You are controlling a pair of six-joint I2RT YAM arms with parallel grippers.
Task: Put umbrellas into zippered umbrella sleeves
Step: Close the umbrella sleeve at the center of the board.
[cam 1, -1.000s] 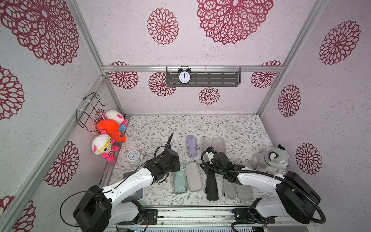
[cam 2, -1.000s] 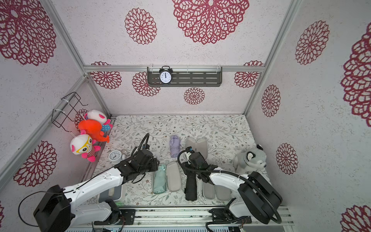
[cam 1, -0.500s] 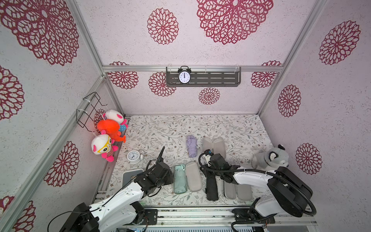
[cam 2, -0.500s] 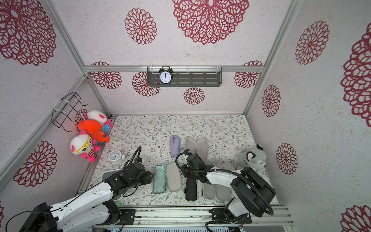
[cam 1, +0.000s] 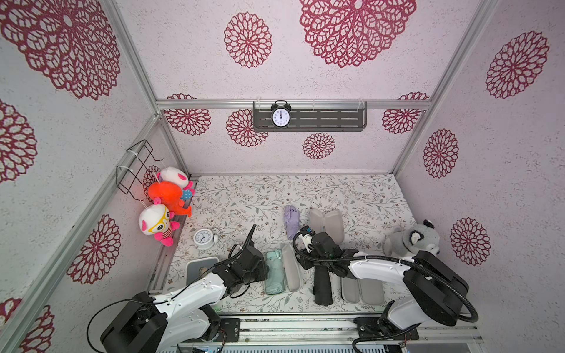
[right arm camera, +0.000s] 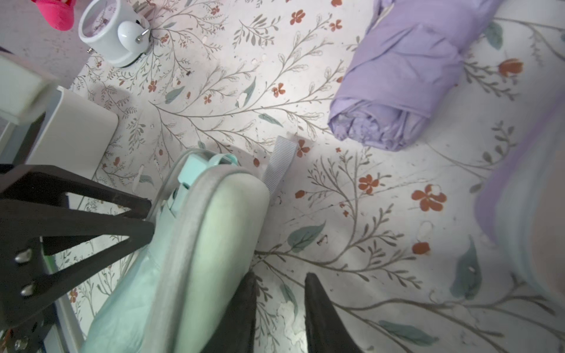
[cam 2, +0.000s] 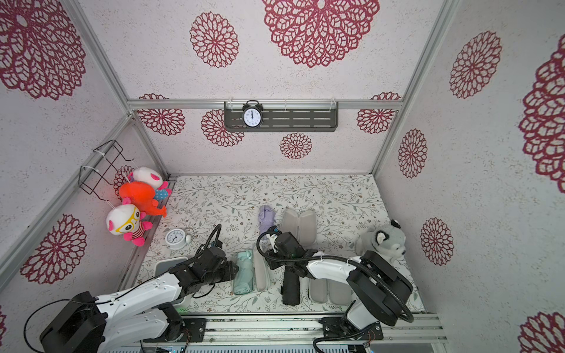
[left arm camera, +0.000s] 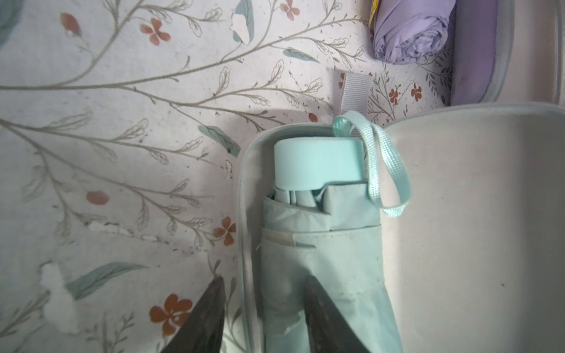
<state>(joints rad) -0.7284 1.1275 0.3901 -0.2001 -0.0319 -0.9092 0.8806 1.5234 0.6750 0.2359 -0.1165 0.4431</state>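
The mint green umbrella (left arm camera: 321, 244) lies in one half of its open mint sleeve (left arm camera: 458, 214). My left gripper (left arm camera: 261, 282) is open astride that sleeve's rim, one finger on the table and one on the umbrella. The sleeve's other half (right arm camera: 214, 229) stands tilted up. My right gripper (right arm camera: 278, 275) is open just beside it, with only tablecloth between the fingers. In both top views the black umbrella (cam 1: 322, 285) lies next to its open grey-lined sleeve (cam 1: 362, 290). Farther back, the lilac umbrella (cam 2: 265, 218) lies beside the open lilac sleeve (cam 2: 299, 223).
A white alarm clock (cam 1: 203, 238) and a grey tray (cam 1: 198, 269) sit at the left. A grey plush animal (cam 1: 411, 241) sits at the right wall. Plush toys (cam 1: 166, 195) hang on the left wall under a wire rack.
My left arm has drawn back toward the front, its gripper now lower along the mint sleeve. The right gripper has shifted left against the sleeve's free half, which now looks narrower and tilted.
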